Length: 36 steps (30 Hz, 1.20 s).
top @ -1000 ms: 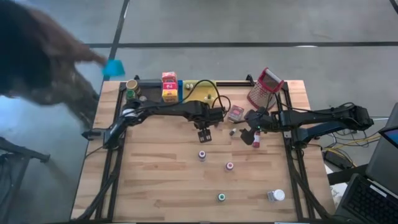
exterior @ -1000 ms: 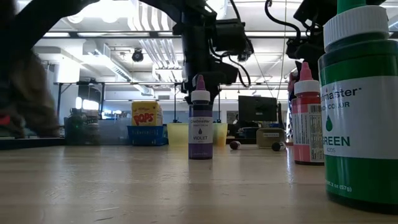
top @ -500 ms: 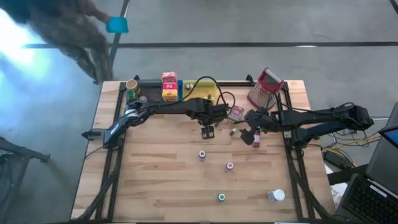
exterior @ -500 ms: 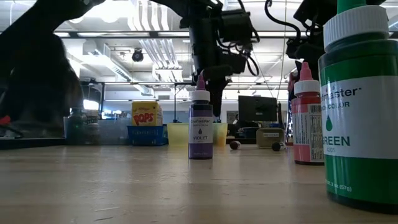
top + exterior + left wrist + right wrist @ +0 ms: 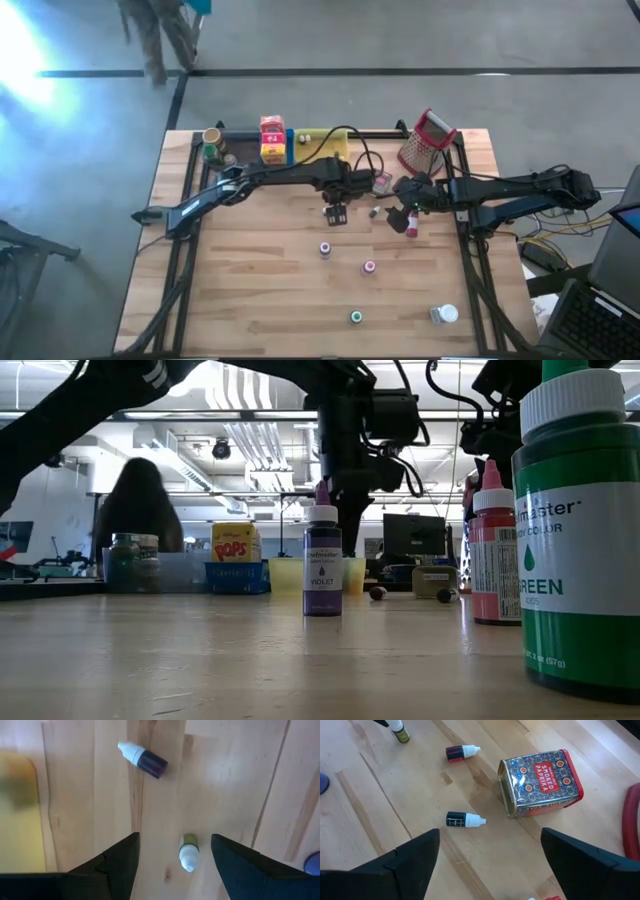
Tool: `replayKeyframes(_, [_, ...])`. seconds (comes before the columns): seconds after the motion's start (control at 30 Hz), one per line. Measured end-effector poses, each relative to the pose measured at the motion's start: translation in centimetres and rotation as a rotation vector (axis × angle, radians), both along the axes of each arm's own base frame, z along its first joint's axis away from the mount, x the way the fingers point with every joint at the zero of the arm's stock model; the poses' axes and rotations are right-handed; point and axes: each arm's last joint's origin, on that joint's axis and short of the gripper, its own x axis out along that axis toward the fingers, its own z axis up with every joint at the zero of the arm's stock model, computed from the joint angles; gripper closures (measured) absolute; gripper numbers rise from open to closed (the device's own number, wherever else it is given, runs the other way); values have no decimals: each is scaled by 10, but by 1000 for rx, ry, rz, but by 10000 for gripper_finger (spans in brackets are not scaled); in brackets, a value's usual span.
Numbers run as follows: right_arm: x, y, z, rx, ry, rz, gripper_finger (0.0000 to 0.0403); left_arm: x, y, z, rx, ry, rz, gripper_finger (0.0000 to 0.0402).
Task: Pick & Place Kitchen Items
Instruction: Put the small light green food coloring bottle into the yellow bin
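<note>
L gripper fingers spread, empty, over worktop centre-back; olive dropper lies betw them, dark dropper beyond. R gripper fingers spread, empty, w/ black dropper, red dropper & paprika tin ahead. Violet bottle upright mid-worktop, pink-cap bottle & green bottle nearer front.

A violet-capped bottle stands upright mid-table, a dark arm hanging behind it. At the table's front a large green bottle looms beside a red one. Far back stand a yellow box and what seems a passing person.
</note>
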Motion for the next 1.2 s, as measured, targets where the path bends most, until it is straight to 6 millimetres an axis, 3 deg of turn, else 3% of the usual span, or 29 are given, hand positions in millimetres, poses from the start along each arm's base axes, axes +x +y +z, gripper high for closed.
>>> replayKeyframes(0.37, [0, 0, 0, 0, 0, 0, 96, -7, -2, -5, -19, 68, 41, 151])
replayKeyframes(0.7, [0, 0, 0, 0, 0, 0, 126, -11, -3, -29, -65, 125, 46, 151])
replayKeyframes(1.2, [0, 0, 0, 0, 0, 0, 169, -8, -3, -30, -62, 98, 46, 151])
